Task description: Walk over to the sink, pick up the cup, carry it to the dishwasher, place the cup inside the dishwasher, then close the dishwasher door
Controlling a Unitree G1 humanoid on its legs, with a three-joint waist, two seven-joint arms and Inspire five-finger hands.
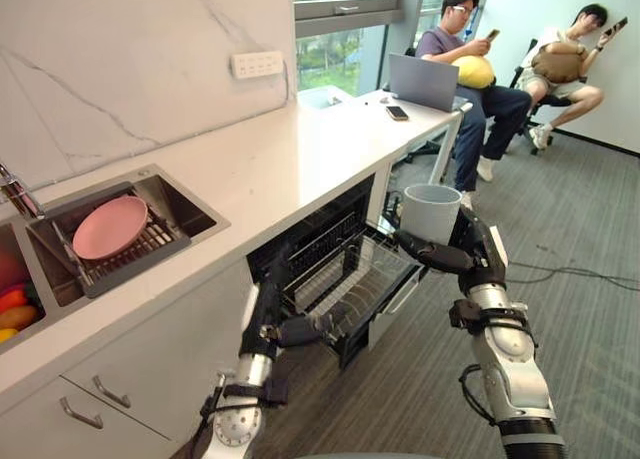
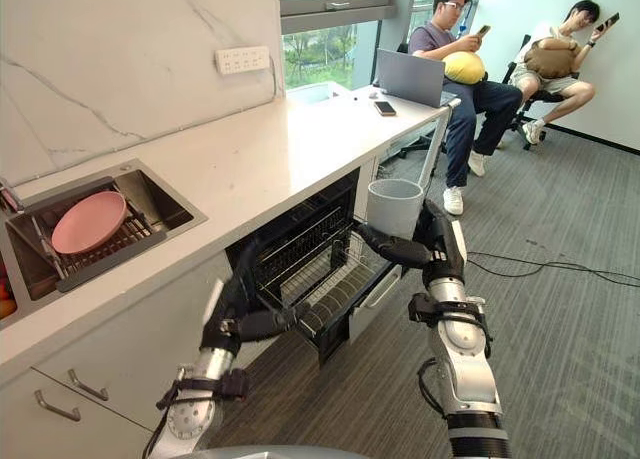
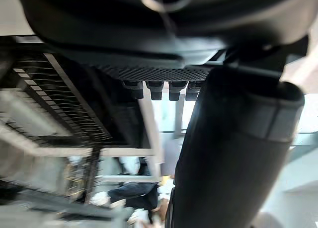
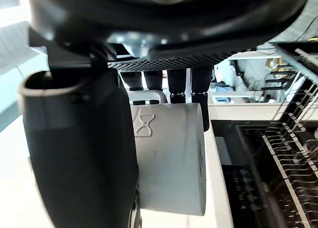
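Under the white tabletop [image 1: 300, 159] the dishwasher [image 1: 322, 227] stands open, its wire rack [image 1: 352, 279] pulled out. The right robot hand [image 1: 470, 254] grips the grey cup [image 1: 430, 211] upright, just above the rack's outer corner. The left robot hand [image 1: 285, 331] is at the rack's near edge; it is open and holds nothing.

pulled-out rack [image 1: 352, 277] lies open from above; counter [image 1: 300, 159] overhangs its rear, left hand [image 1: 295, 331] at its front.

No legible txt or nos; cup [image 4: 171, 158] bears only a small hourglass-like mark [image 4: 147, 124], no letters
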